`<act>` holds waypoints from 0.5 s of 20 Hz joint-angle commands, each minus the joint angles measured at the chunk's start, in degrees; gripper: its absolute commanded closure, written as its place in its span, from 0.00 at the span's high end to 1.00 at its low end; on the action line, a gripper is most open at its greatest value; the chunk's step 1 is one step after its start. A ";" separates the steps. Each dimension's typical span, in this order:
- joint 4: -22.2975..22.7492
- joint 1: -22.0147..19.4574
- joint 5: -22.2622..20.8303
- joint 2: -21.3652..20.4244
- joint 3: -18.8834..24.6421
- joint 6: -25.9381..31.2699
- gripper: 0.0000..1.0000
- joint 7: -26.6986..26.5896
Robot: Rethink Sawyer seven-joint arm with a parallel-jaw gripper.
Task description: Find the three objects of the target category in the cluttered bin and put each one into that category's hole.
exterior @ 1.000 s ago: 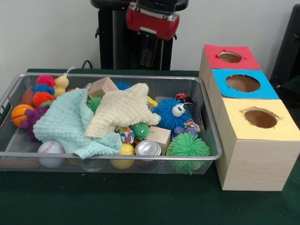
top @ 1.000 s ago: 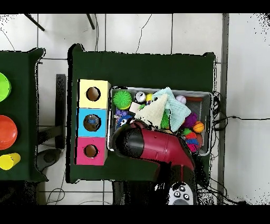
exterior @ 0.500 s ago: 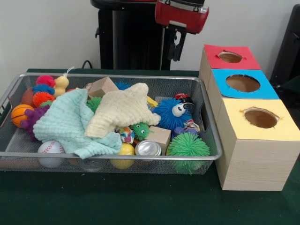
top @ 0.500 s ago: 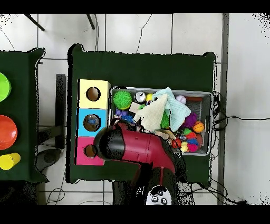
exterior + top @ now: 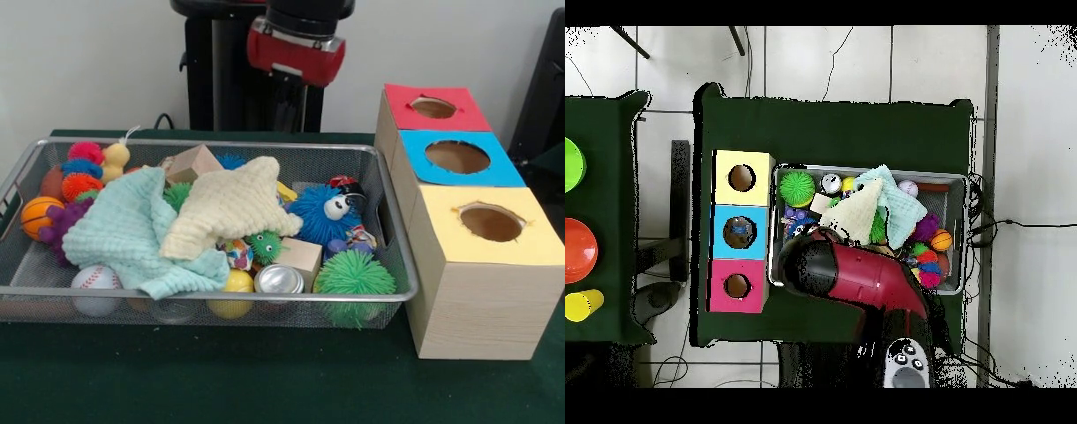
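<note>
Silver wire mesh forms the bin (image 5: 388, 231), seen from the front and heaped with toys under a mint cloth (image 5: 124, 231) and a cream cloth (image 5: 231, 205). The gripper (image 5: 290, 99) hangs behind the bin's far rim, at about twelve o'clock from the heap; I cannot tell whether it is open or closed. Three boxes stand at three o'clock, topped red (image 5: 434, 107), blue (image 5: 457, 156) and yellow (image 5: 490, 221). The target category is not shown.

From overhead, the red arm (image 5: 855, 280) covers the bin's lower left corner, hiding the gripper. The blue box's hole (image 5: 740, 233) seems to hold something dark. Likely targets, the spiky balls (image 5: 797, 187), lie toward twelve o'clock of the arm's head.
</note>
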 commanded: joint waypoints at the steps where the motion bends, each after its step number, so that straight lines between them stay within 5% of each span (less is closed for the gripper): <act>1: 2.88 -4.20 -1.12 3.00 5.78 -2.62 0.00 3.97; 10: -1.77 -3.55 -0.71 2.43 4.49 2.02 0.00 4.53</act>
